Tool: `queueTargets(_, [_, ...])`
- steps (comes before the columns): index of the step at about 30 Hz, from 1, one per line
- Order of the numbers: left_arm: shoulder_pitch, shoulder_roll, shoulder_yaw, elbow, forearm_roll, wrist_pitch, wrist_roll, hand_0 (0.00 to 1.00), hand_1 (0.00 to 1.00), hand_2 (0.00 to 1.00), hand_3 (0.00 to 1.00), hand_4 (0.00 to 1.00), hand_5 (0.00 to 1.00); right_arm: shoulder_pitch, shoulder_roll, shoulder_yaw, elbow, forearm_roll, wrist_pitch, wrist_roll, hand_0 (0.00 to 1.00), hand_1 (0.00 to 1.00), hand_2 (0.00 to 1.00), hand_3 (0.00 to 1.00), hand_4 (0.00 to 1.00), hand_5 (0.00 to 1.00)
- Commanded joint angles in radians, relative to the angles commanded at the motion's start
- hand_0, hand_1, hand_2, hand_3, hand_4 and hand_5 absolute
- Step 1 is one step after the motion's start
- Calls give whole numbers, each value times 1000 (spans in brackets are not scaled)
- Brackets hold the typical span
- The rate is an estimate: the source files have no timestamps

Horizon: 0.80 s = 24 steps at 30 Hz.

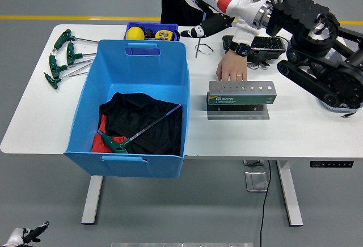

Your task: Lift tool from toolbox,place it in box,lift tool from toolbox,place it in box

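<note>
Your right hand (205, 27) is raised above the far part of the white table (295, 128), between the blue bin (136, 108) and the grey tool stand (241, 92). Its dark fingers are curled around the handle of a T-handle wrench (197, 44), whose thin shaft hangs down. The stand sits on the table to the right of the bin. A person's hand (229, 65) rests at its far edge, fingers touching the top. Inside the bin, one green-handled wrench (139, 133) lies across black cloth (142, 119). More green-handled wrenches (62, 57) lie on the table left of the bin. Your left hand (22, 235) shows only at the bottom left corner, below table level; its fingers are partly open.
</note>
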Motion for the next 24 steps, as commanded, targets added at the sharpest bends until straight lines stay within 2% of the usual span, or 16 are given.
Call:
queueTargets(4, [-3,1,6,0,-6,0,-2,543,482,655,697,745,708,-10,30,-7,53,61,-26,-24,2,2,2,2,928,660])
queueTargets(7, [-6,2,10,0,-9,0,-4,542,484,655,696,744,707,-18,54,-30,62,90,-37,-34,2,2,2,2,928,660])
queueTargets(11, [-11,2,27,0,-24,3,-7,539,484,654,695,747,712,-32,110,-106,47,110,-57,-50,2,2,2,2,926,650])
queueTargets(16, [-20,-2,49,0,-40,4,-8,539,484,654,695,747,712,-58,179,-177,-4,124,-64,-51,2,2,2,2,926,650])
queueTargets(17, [-21,-2,51,0,-42,4,-8,539,487,656,695,745,710,-62,187,-188,-12,130,-60,-50,32,40,92,99,925,641])
queueTargets(22, [-26,-3,56,0,-47,5,-10,539,487,656,695,745,710,-77,212,-241,-36,133,28,-37,32,40,92,99,925,641])
queueTargets(23, [-27,-3,57,0,-48,5,-10,539,487,655,696,745,709,-79,214,-250,-38,130,50,-36,318,479,572,491,966,629])
queueTargets(24, [-28,-3,58,0,-48,5,-10,539,487,655,696,745,709,-80,215,-255,-39,122,59,-37,318,479,572,491,966,629])
